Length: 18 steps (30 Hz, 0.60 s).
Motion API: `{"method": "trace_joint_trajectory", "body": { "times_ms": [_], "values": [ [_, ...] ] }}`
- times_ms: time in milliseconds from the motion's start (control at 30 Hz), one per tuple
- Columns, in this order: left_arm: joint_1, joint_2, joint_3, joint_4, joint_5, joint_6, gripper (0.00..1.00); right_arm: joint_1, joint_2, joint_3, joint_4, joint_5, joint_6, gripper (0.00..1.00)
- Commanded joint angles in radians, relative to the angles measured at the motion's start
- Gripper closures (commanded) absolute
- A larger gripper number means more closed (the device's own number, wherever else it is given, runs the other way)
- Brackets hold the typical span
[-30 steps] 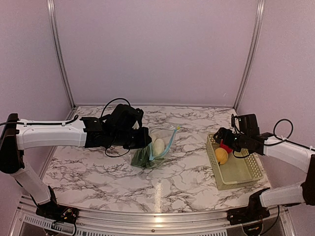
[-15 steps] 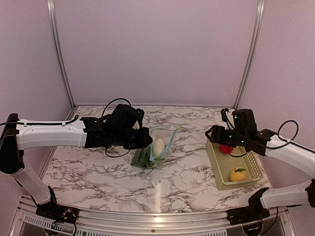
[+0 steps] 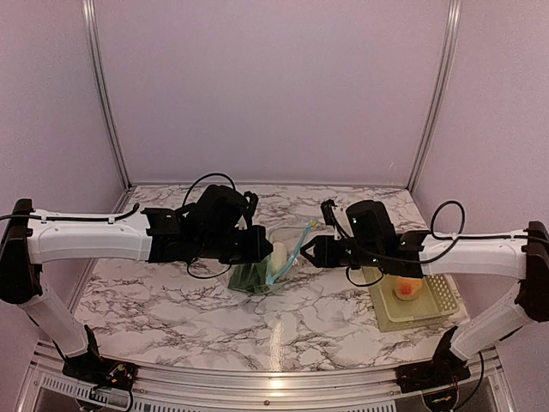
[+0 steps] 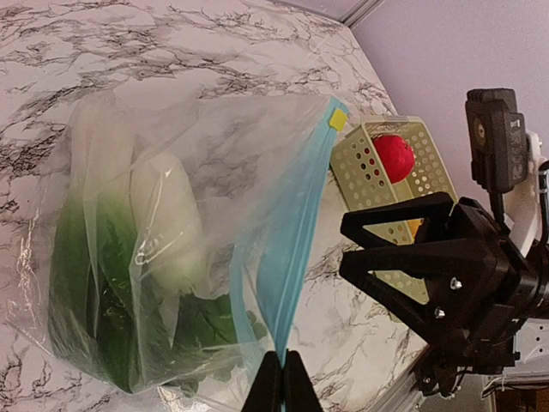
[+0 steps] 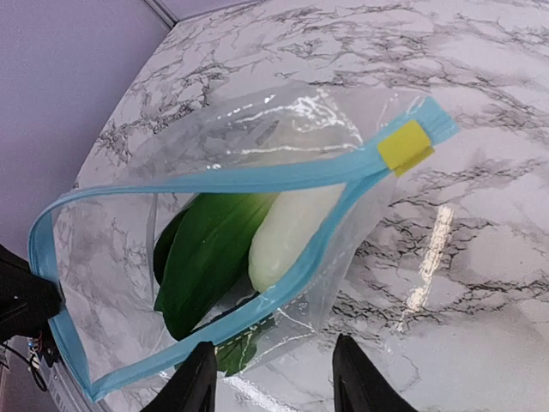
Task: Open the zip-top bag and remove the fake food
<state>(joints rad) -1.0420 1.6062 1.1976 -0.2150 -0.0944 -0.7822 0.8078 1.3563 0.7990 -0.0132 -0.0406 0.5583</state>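
Note:
The zip-top bag (image 3: pixel 268 262) lies mid-table with its mouth gaping toward the right. My left gripper (image 4: pixel 282 379) is shut on the light blue zipper strip (image 4: pixel 287 257) at the bag's near corner. Inside the bag are fake food pieces: a white oblong piece (image 5: pixel 292 227) and a green leafy vegetable (image 5: pixel 206 257). My right gripper (image 5: pixel 274 371) hovers just outside the bag's mouth, open, with nothing between its fingers. In the top view it (image 3: pixel 307 252) sits right of the bag. A red ball-like fruit (image 4: pixel 395 157) rests in the basket.
A pale yellow-green lattice basket (image 3: pixel 429 309) stands at the right, behind my right arm, with round fruit (image 3: pixel 405 289) in it. A yellow slider tab (image 5: pixel 405 146) sits at the far end of the zipper. The enclosure's walls close in the back and sides.
My right arm has swung left from over the basket to the bag's mouth, and its jaws have narrowed. The fruit in the basket has shifted. The left arm has kept its grip.

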Motion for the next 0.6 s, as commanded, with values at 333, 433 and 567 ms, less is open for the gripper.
{"method": "trace_joint_trajectory", "body": {
  "times_ms": [333,433,567],
  "values": [
    [-0.024,0.009,0.003,0.058,0.021,0.006,1.0,0.042,0.225,0.076,0.244,-0.072,0.104,0.59],
    [-0.024,0.008,0.006,0.062,0.021,0.011,0.95,0.042,0.251,0.085,0.267,-0.075,0.123,0.59],
    [-0.024,-0.015,-0.004,0.072,0.005,0.017,0.68,0.042,0.294,0.09,0.279,-0.08,0.139,0.59]
  ]
}}
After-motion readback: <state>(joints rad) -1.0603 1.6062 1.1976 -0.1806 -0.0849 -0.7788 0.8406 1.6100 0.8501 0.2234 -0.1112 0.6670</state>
